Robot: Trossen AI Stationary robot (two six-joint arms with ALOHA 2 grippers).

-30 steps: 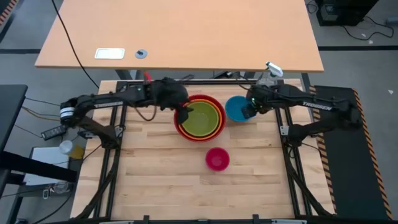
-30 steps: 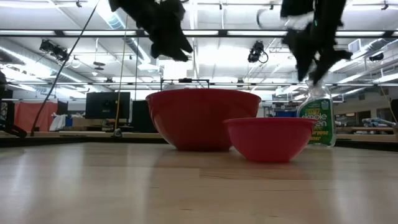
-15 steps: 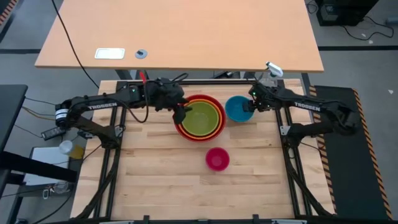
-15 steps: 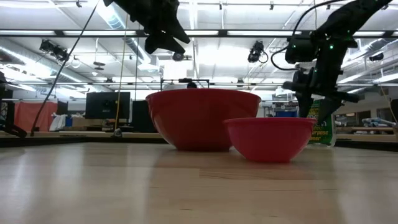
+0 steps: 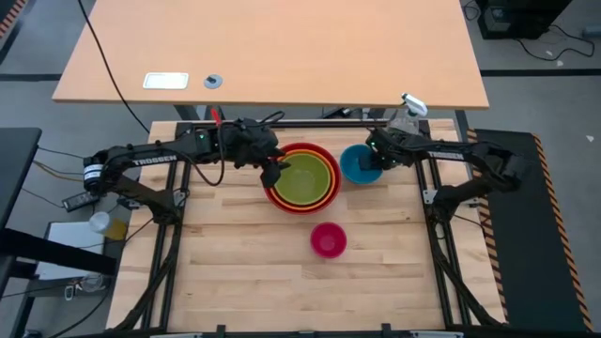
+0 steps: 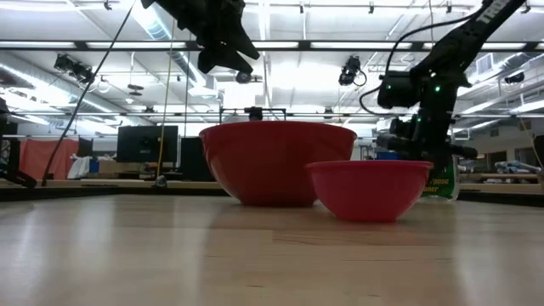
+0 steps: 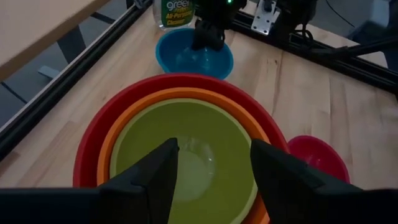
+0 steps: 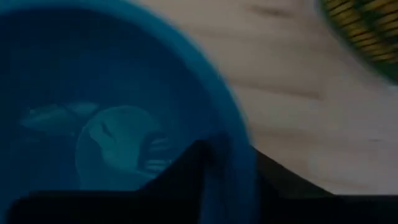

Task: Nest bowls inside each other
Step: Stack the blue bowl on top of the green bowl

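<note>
So far the lime green plastic bowl sits nested in the orange bowl and red bowl near the table's far edge; the round blue plastic bowl and small magenta bowl remain. The right gripper has its jaws straddling the blue rim, whether clamped cannot be told; the left gripper hovers, jaws apart.

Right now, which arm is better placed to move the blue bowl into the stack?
The right. Its claw already straddles the blue bowl's rim, one finger inside and one outside. The left claw hangs open over the nested lime green bowl, empty.

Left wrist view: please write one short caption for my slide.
Open left gripper above the nested red, orange and green bowls; right gripper at the blue bowl.
</note>
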